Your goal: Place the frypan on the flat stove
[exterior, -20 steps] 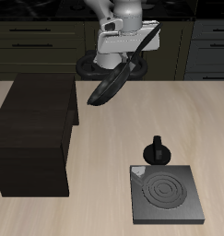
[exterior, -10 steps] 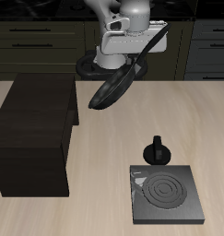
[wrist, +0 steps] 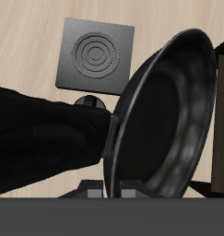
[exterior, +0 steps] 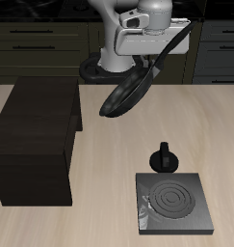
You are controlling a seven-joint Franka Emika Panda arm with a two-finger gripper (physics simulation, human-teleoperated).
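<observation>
The frypan (exterior: 125, 92) hangs tilted in the air above the back of the table, its long handle running up past my gripper (exterior: 165, 50), which is shut on the pan. In the wrist view the frypan (wrist: 169, 115) fills much of the picture, its glossy black bowl seen edge-on, and my fingers show at the bottom. The flat stove (exterior: 173, 203) lies on the table near the front edge, a dark grey slab with dark rings; in the wrist view the flat stove (wrist: 97, 53) lies well beyond the pan. Pan and stove are far apart.
A small black control knob (exterior: 165, 157) stands just behind the stove. A big dark box-shaped cabinet (exterior: 37, 140) fills the table's other side. Dark kitchen cupboards (exterior: 32, 43) run behind the table.
My gripper has carried the frypan sideways toward the stove's side and slightly up. The pan stays tilted. Stove, knob and cabinet have not moved.
</observation>
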